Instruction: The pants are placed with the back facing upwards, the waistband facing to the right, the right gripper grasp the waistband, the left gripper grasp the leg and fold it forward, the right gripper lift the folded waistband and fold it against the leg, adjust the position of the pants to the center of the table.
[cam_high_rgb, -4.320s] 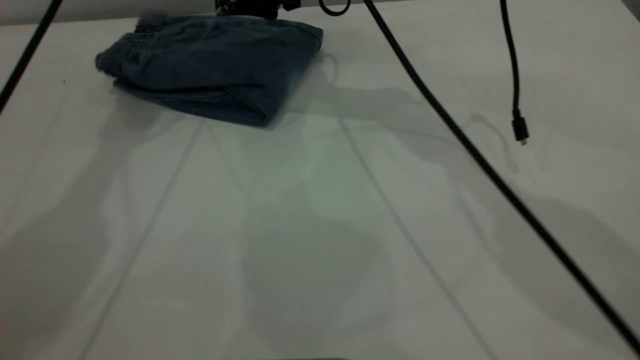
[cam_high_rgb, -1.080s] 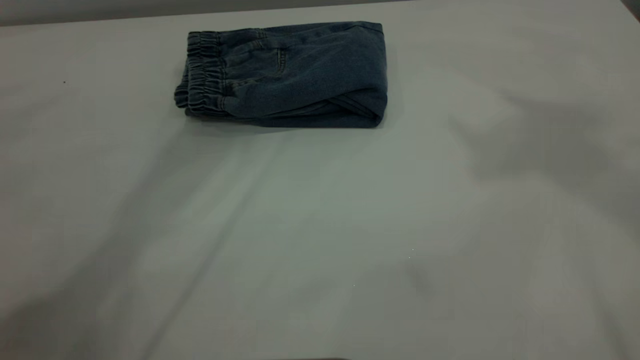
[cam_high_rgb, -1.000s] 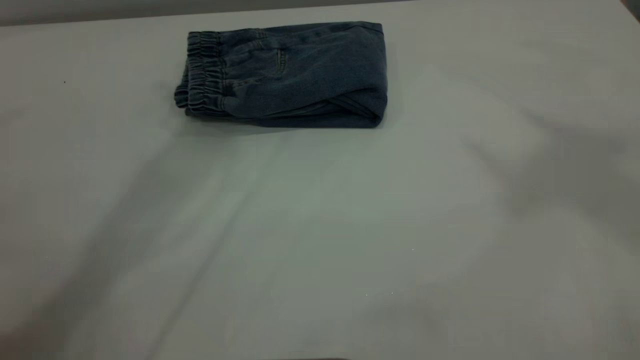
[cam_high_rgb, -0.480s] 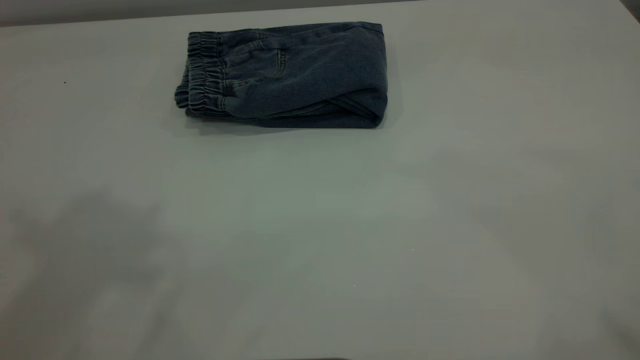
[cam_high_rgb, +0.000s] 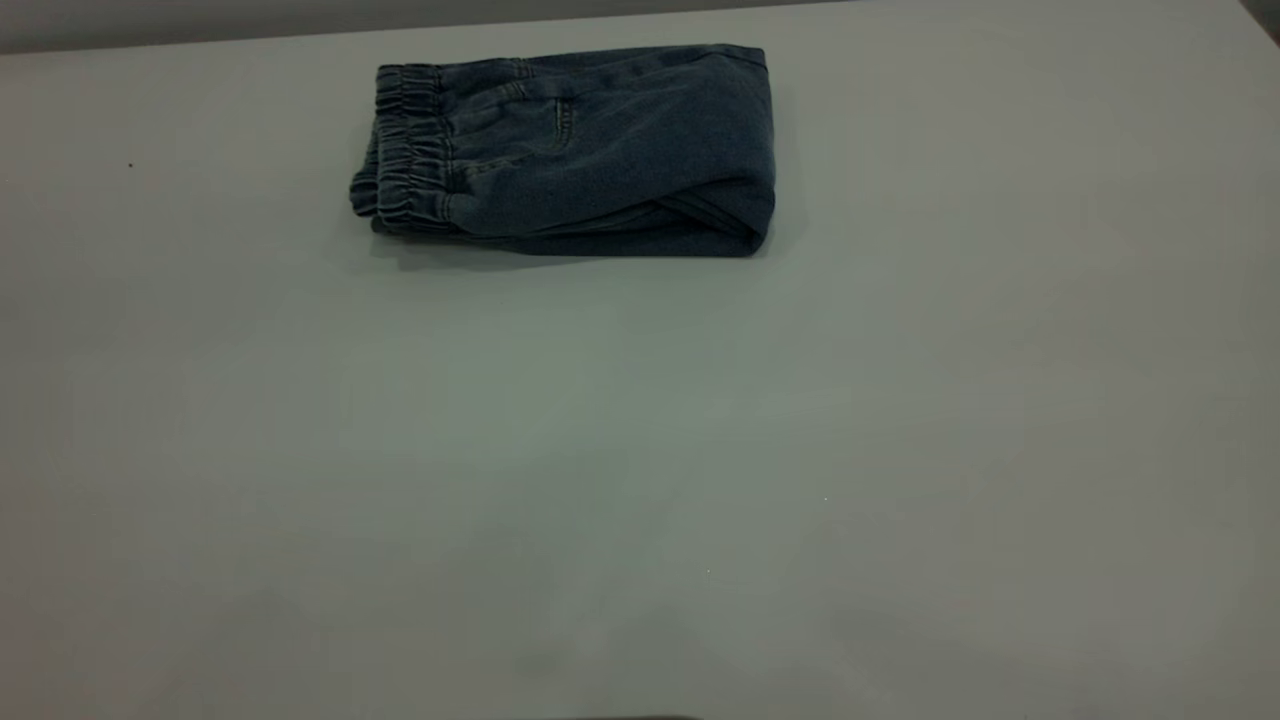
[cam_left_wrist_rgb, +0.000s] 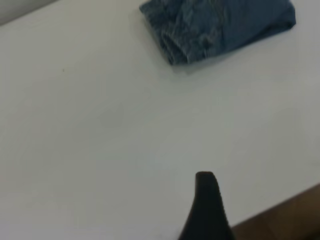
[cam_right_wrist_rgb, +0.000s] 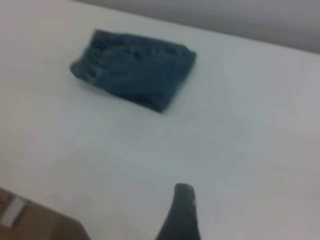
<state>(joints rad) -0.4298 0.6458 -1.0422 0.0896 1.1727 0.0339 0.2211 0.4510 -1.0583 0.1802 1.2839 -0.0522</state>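
Sole obstacle – folded pants (cam_high_rgb: 570, 150) on table (cam_high_rgb: 900, 420) – open surface all round.

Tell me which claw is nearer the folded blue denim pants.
Left, probably. The folded blue denim pants lie left of the white table's middle and fill more of the left wrist view. The left claw and right claw both hang well back from them.

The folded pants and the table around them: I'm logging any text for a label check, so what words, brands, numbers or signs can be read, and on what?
None can be read.
The pants lie folded with plain denim, a gathered waistband and a pocket seam on top; no print, tag or number shows.
The table is bare of any marking.
Each wrist view shows only one dark fingertip, unlabelled.
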